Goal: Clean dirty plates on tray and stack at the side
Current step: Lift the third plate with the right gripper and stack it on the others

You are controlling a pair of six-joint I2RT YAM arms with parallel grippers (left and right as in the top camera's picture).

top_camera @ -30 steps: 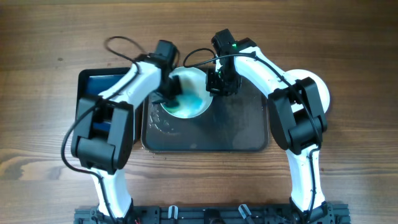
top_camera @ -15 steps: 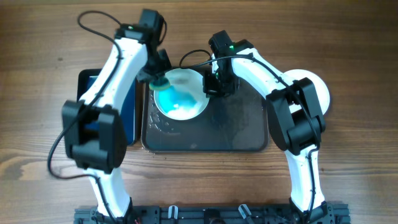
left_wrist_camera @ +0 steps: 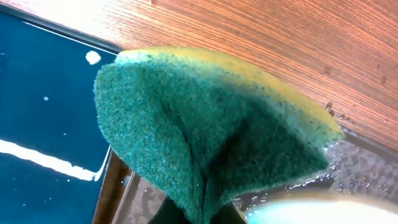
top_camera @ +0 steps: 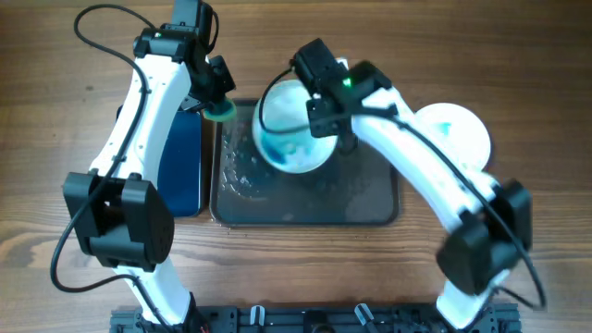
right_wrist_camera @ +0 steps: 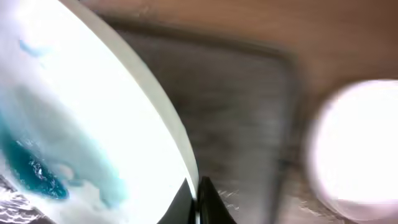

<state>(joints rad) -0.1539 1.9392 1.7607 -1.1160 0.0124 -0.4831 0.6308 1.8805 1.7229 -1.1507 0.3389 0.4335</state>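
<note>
Overhead: top, left of centre, the left gripper [top_camera: 215, 104] pinches the sponge [top_camera: 220, 112] at the tray's [top_camera: 305, 199] upper-left corner. The right gripper [top_camera: 322, 118] clamps the blue-stained plate's [top_camera: 289, 139] right rim.
Left wrist: the sponge fills the centre.
Right wrist: the plate lies left, its rim nipped at bottom centre.

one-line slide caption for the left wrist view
Folded green-and-yellow sponge held over the gap between blue tray and wet dark tray.
</note>
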